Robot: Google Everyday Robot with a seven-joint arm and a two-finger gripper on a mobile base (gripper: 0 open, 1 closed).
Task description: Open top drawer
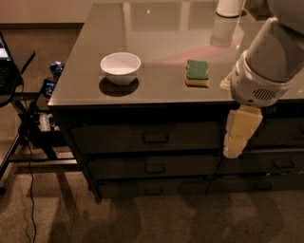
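Note:
The top drawer [142, 137] is the wide dark front just under the grey tabletop, and it is closed. Its small dark loop handle [156, 138] sits at the centre. My gripper [235, 146] is cream-coloured and hangs down from the white wrist [259, 88]. It is in front of the drawer's right end, well to the right of the handle. It holds nothing that I can see.
A white bowl [120, 68] and a green sponge [197, 72] lie on the tabletop [161, 33], and a white cylinder [229, 7] stands at the back. Two shallower drawers [152, 167] lie below, narrower ones [282, 163] to the right. A stand with cables [28, 123] is on the left.

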